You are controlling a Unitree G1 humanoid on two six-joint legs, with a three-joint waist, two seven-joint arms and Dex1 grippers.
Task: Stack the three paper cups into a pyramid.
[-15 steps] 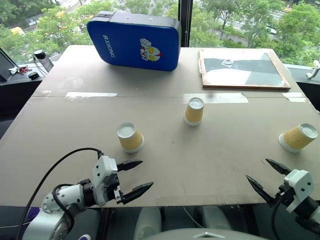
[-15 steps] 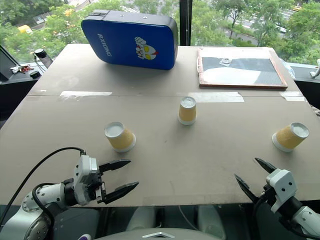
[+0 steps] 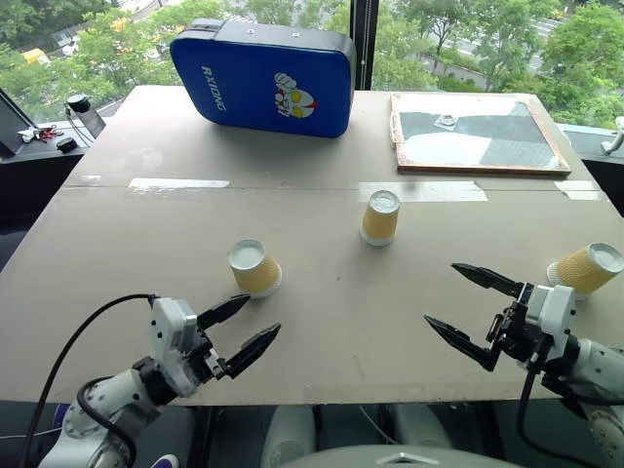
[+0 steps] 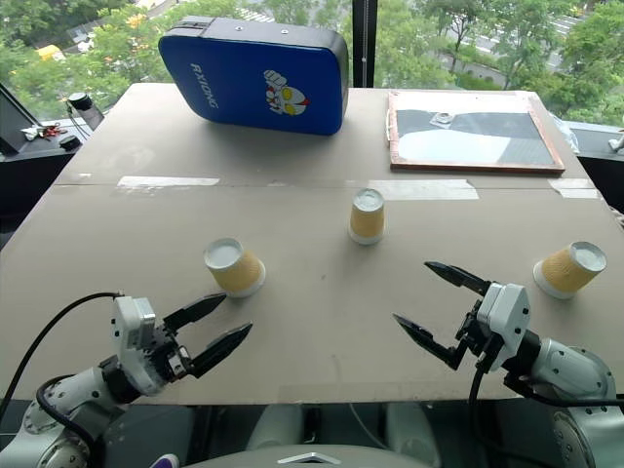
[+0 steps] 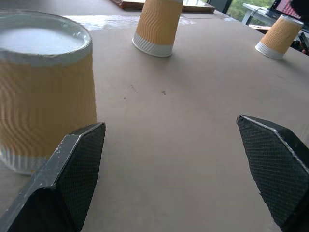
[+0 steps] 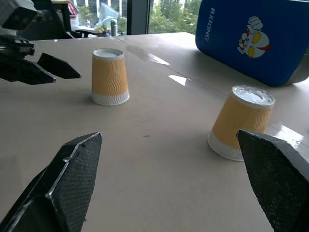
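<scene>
Right gripper (image 3: 470, 312) now inward; right cup (image 3: 585, 269) edge-cropped

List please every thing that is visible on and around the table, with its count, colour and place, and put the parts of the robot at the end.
paper cups: 3, yellow-tan with white rim and base, all upside down and apart on the table; left one, middle one, right one near the right edge
table: 1, beige-grey board, with pale tape strips across its middle seam
blue case: 1, blue with a cartoon figure, far left-centre of the table
wooden-framed board: 1, brown frame with dark and white surface, far right of the table
left gripper: 1, black fingers, open, just in front of the left cup
right gripper: 1, black fingers, open, left of the right cup
</scene>
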